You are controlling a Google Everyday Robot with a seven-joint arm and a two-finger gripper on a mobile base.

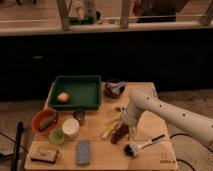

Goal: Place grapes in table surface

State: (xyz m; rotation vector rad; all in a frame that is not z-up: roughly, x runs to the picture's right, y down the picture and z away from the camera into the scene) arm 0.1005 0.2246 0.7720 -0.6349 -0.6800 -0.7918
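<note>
The grapes (120, 133), a dark reddish-brown bumpy bunch, are at the middle of the light wooden table surface (150, 129), right next to a pale yellow stick-like item (110, 129). I cannot tell whether they rest on the wood or hang just above it. My gripper (125, 123) is at the end of the white arm that reaches in from the right. It points down directly over the upper end of the grapes and partly hides them.
A black-bristled brush with a white handle (142, 146) lies right of the grapes. A dark green tray (76, 86) holding a round yellowish item stands at the back left, with a dark bowl (114, 89) beside it. An orange bowl (45, 121), cups, a can, a blue sponge (83, 151) and a brown block fill the left side.
</note>
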